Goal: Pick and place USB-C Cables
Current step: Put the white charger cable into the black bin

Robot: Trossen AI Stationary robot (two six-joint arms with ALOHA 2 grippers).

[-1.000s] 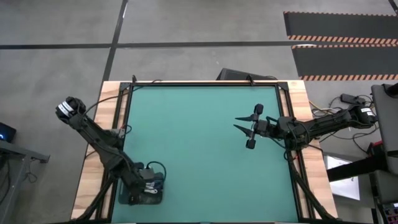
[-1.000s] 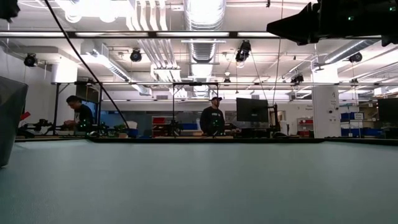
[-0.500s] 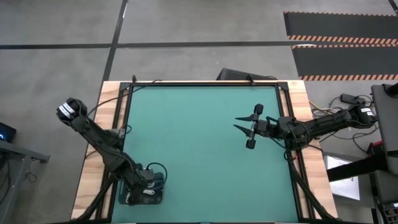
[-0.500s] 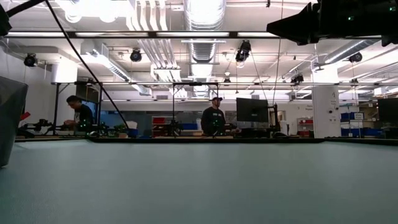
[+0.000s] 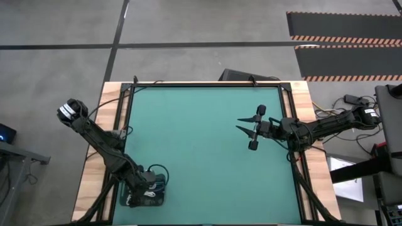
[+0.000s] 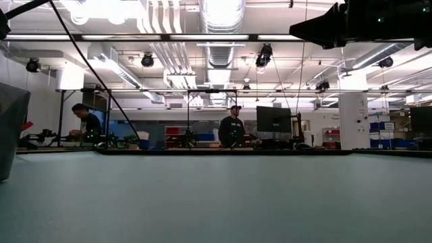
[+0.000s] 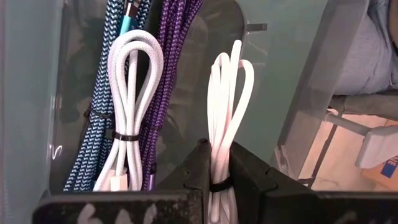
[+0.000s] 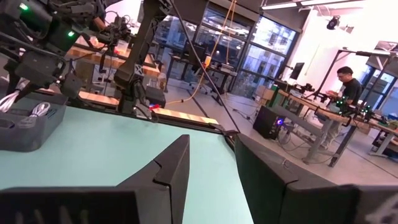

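Observation:
A dark bin (image 5: 127, 201) stands at the table's near-left corner, and my left gripper (image 5: 146, 188) reaches down into it. In the left wrist view that gripper (image 7: 219, 180) is shut on a white bundled cable (image 7: 229, 106). Beside it in the bin lie a second white coiled cable (image 7: 129, 118), a blue braided cable (image 7: 102, 93) and a purple braided cable (image 7: 174, 68). I see no black cable bundle. My right gripper (image 5: 249, 129) hovers open over the right part of the table, far from the bin. My left gripper pinches the white cable between its two fingers at the bundle's tied end (image 7: 219, 163), by the black tie. The fingers come from above, pointing down into the bin, and lie along the bundle. The looped end (image 7: 239, 59) points away from the fingers toward the bin's floor.
The green mat (image 5: 201, 150) is bare between the bin and my right gripper. The bin shows at the left edge of the low view (image 6: 10, 128) and in the right wrist view (image 8: 25, 124). People stand at benches (image 6: 231, 131) beyond the far edge.
My left arm has shifted a little toward the table's near edge and down over the bin, then stayed still. Its gripper has stayed shut. My right arm has kept still.

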